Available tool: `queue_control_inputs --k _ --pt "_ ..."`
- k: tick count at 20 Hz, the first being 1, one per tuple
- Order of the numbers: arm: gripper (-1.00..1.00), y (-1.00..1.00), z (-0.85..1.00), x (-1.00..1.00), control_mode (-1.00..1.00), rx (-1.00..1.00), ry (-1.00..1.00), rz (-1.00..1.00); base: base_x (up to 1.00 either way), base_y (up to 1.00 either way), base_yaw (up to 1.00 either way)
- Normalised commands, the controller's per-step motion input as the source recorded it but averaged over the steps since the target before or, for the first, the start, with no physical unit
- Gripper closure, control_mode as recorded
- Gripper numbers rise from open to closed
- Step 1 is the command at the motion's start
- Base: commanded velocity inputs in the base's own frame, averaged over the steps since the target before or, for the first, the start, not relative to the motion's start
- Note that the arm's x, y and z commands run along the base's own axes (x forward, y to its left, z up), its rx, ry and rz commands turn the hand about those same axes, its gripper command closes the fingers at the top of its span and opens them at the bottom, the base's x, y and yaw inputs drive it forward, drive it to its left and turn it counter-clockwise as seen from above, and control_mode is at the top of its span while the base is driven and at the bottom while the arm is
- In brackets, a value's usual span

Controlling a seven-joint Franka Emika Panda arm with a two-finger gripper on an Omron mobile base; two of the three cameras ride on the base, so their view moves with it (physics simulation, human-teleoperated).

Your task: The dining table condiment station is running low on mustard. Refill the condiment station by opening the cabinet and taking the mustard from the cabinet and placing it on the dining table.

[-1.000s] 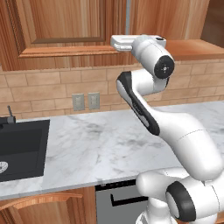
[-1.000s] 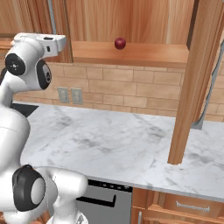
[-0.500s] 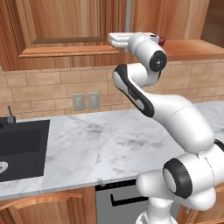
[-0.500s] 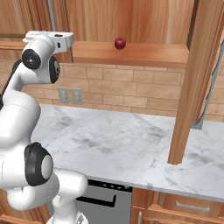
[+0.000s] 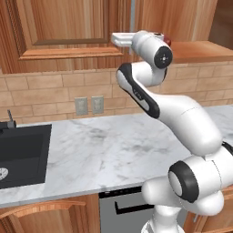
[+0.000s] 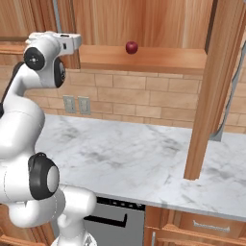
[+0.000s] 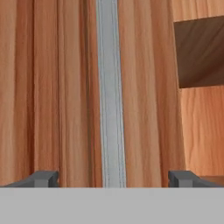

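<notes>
You are lined up on the cabinet, and the step in hand looks to be opening its left door by the silver handle. In the hand view the jaws stand spread wide, one fingertip low at the left and the other low at the right, with the handle running straight up between them, a little left of centre. The gripper holds nothing.

To do this well, nudge sideways so the bar sits midway between the tips, then push forward until both tips pass on either side of it before you close. I cannot tell how far the tips are from the bar, so go in slowly. Once pinched, pull in an arc around the hinge side, not straight back, or the bar may slip out.

The right door already stands swung out over the worktop, and the shelf shows a small dark red fruit. The mustard is not on that open stretch; it is likely behind the closed door.
</notes>
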Motion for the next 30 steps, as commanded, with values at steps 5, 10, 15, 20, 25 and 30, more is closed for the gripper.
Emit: queue_control_inputs --k 5,10,15,20,25,30 --pt "1.00 0.19 -0.02 0.43 -1.00 -0.03 0.11 -0.02 0.00 0.00 0.00" --pt "1.00 0.40 -0.16 -0.03 -1.00 -0.06 0.00 0.00 0.00 0.00 0.00" --pt "1.00 0.68 -0.03 -0.44 -1.00 -0.02 -0.01 0.03 0.00 0.00 0.00" --pt "1.00 0.77 0.00 -0.98 -1.00 -0.01 0.00 0.07 0.00 0.00 0.00" --pt "1.00 0.94 0.00 -1.00 -1.00 0.00 0.00 0.07 0.00 0.00 0.00" --pt "1.00 1.00 0.00 -1.00 -1.00 0.00 0.00 0.04 0.00 0.00 0.00"
